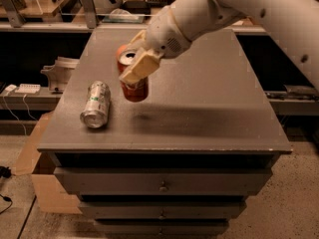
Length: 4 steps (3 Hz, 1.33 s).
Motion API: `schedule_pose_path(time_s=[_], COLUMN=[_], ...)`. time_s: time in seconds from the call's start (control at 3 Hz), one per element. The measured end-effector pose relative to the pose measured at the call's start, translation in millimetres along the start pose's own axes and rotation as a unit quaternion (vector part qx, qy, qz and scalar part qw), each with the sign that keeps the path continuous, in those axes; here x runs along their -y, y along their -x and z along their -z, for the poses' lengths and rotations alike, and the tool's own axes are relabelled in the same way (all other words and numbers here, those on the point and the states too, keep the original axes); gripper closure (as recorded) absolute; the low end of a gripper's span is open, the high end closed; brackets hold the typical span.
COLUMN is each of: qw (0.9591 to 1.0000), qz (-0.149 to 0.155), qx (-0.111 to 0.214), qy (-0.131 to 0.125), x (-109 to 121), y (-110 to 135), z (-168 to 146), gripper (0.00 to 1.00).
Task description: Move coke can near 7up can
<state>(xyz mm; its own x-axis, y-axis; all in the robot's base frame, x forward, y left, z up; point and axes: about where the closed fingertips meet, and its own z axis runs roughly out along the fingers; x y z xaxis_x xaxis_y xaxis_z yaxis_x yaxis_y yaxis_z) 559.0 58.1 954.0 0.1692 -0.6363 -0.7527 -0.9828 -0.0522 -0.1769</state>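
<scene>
In the camera view, a grey desk (214, 93) with a flat top fills the middle, and drawers (162, 185) with small round knobs stack under its front edge. The robot's white arm (199, 14) comes in from the upper right and reaches down across the desk's rear left part. At its end, the claw (132, 76) is pinching the coke can (138, 91). One beige finger (140, 66) lies slantwise across the can's near side, while the other finger is hidden behind it. The red can is roughly upright with a slight tilt, and its silver top faces up and toward the back. It is held clear of the desk, over the left-centre of the top, and a dark shadow (145, 116) lies on the surface just below and in front of it.

The 7up can (96, 104) lies on its side near the desk's left edge, its silver end turned toward the front. It sits to the left of the coke can and slightly nearer the front, close but not touching. A cardboard box (44, 185) stands on the floor by the desk's lower left corner.
</scene>
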Motion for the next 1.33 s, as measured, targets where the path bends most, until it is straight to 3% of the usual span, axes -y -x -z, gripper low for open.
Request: schedule_pose_path(time_s=[0.33, 1.0, 1.33], qw=[0.9992, 0.9969, 0.9966], qz=[0.014, 0.021, 0.018], qx=[0.006, 0.013, 0.017], qy=[0.038, 0.075, 0.078], x=[-9.1, -17.0, -17.2], y=[8.8, 10.7, 4.6], z=[-27.0, -54.6, -61.5], gripper=[1.00, 1.00, 0.85])
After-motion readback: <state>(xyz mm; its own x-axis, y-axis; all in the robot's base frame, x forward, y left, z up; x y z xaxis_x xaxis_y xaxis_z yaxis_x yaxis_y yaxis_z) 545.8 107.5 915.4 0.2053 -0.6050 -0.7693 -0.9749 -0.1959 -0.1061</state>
